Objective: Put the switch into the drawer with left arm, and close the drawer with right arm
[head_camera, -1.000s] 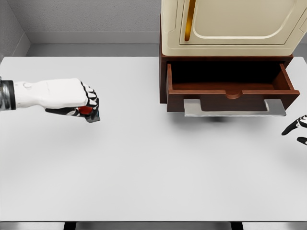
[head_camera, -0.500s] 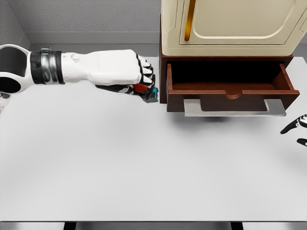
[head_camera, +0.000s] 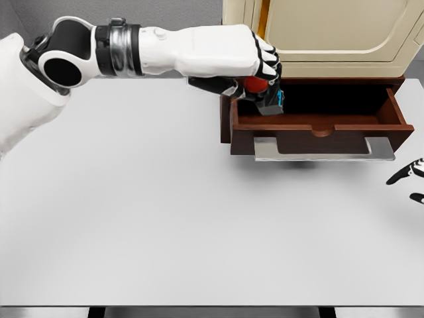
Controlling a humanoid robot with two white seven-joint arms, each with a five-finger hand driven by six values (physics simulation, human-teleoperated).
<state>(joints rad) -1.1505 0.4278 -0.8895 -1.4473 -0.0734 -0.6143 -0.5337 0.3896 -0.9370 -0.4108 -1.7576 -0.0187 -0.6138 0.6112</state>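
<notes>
Two arms show. At the left end of the open drawer (head_camera: 318, 122), just above it, the left hand (head_camera: 255, 63) grips the switch (head_camera: 265, 96), a red and dark block. Only the right hand's (head_camera: 411, 179) dark fingertips show at the table's (head_camera: 165, 218) right edge; I cannot tell its state.

White arm (head_camera: 192, 58), silver wrist ring (head_camera: 118, 48), black-jointed fingers (head_camera: 267, 61)

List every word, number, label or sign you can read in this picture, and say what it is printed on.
There are none to read. The switch in the left robot hand, the drawer, its handle, the cabinet and the table show no lettering.
</notes>
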